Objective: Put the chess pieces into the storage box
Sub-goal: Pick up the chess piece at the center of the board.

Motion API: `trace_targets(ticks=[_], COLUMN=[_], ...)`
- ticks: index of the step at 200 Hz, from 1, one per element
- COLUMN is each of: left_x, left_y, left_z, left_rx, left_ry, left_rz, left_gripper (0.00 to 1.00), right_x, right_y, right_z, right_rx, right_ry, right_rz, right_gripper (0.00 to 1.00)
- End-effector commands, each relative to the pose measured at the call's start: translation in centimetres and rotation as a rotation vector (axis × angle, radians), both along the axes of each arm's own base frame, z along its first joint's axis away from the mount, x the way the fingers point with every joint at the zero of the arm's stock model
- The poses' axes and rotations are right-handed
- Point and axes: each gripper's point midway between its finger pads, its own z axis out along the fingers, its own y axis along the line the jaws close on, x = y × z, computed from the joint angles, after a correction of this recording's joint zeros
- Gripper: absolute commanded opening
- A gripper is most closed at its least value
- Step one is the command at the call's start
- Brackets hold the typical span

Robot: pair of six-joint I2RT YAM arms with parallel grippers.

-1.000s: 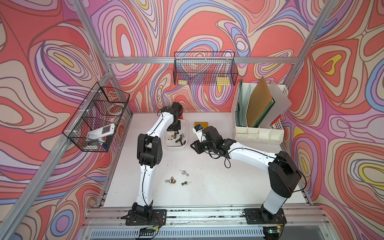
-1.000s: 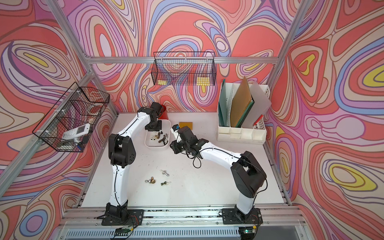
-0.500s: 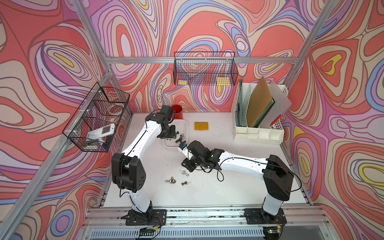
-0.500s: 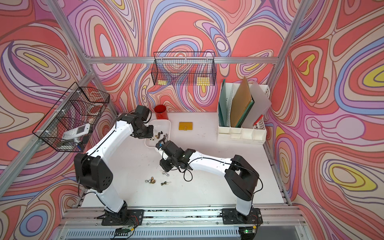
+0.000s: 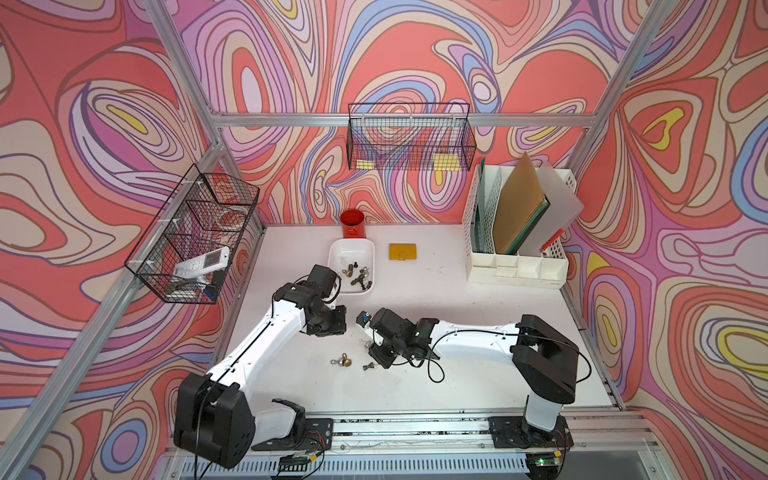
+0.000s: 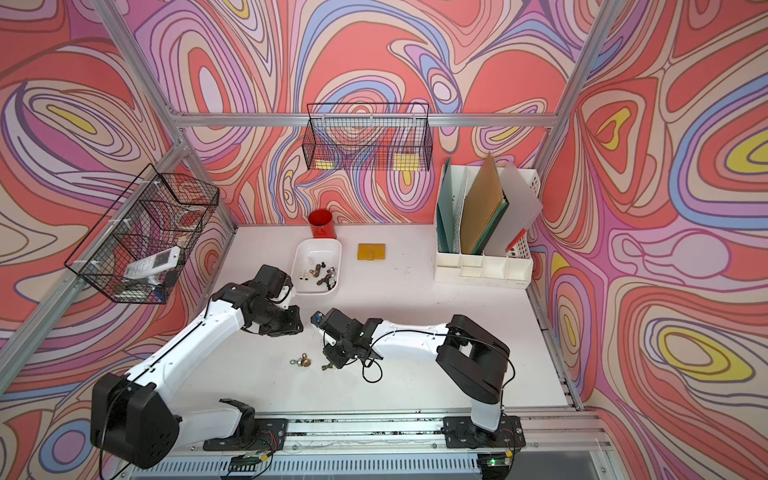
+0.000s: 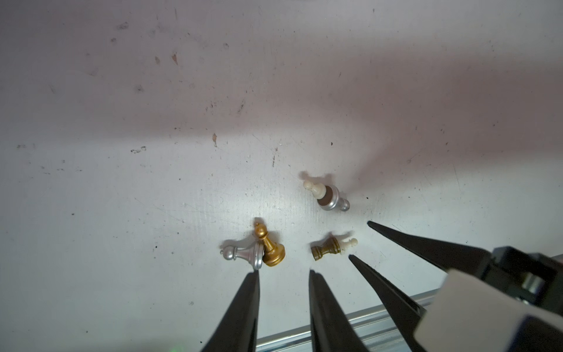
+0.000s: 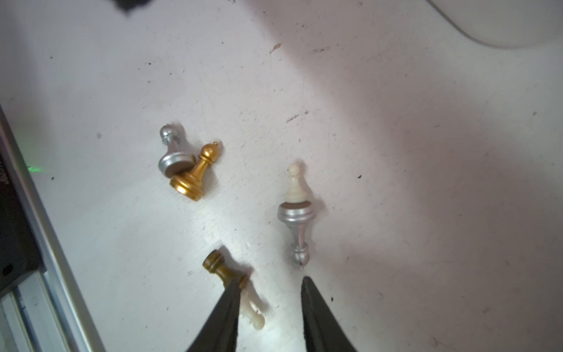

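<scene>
The storage box (image 5: 332, 266) (image 6: 300, 266), a shallow white tray, sits at the back with several chess pieces in it. More pieces lie on the table in pairs: a silver pawn (image 7: 243, 253) against a gold bishop (image 7: 269, 247), a bronze rook (image 8: 221, 266) joined to a small white piece (image 8: 253, 311), and a white pawn (image 8: 295, 186) base to base with a silver bishop (image 8: 297, 225). My left gripper (image 7: 283, 272) (image 5: 330, 328) is open and empty, just short of the silver-and-gold pair. My right gripper (image 8: 270, 280) (image 5: 380, 357) is open, one finger over the rook's base.
A red cup (image 5: 353, 222) stands behind the box and a yellow card (image 5: 402, 251) lies to its right. A white file rack (image 5: 515, 266) fills the back right. Wire baskets (image 5: 195, 237) hang on the left and back walls. The aluminium rail (image 5: 415, 424) runs along the front edge.
Both arms have left the storage box and swung forward to the loose pieces. The right jaws have widened; the left jaws stand as before.
</scene>
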Motion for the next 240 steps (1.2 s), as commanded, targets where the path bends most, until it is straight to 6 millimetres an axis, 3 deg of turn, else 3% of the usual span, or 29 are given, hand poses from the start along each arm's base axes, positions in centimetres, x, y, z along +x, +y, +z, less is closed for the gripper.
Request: trace_targets(ticks=[1,48,104,141,172,240], left_x=[0.3,0.1,0.9,1.2,1.2,2.7], left_y=[-1.1,-3.2,-3.9,-4.7,-5.4,-5.0], left_z=[-0.3,-2.6,-5.2,-7.8,-9.3,-8.6], left_rx=[-0.073,-0.152,-0.160,-0.196,-0.223,-0.240], left_ry=[-0.004,0.030,0.064,0.115,0.149,0.080], left_rz=[0.058,0.115,0.194,0.260,0.294,0.397], left_gripper=[0.33,0.35,0.38,0.40,0.40,0.40], right_x=[1.3,1.9,1.8,1.9,1.6,1.5], right_y=[0.2,0.2,-0.5,-1.3,-1.8,-2.4], right_z=[-1.0,-3.3,-5.2,-5.0,-5.7,-6.7], right_rx=[-0.020,-0.062,-0.048,0.022,0.066,0.080], right_ry=[-0.034,-0.037,0.002,0.047,0.102,0.150], right_rz=[-0.044,-0.042,-0.053,-0.067,-0.048,-0.039], right_gripper=[0.36,0.39,0.27,0.12,0.08,0.03])
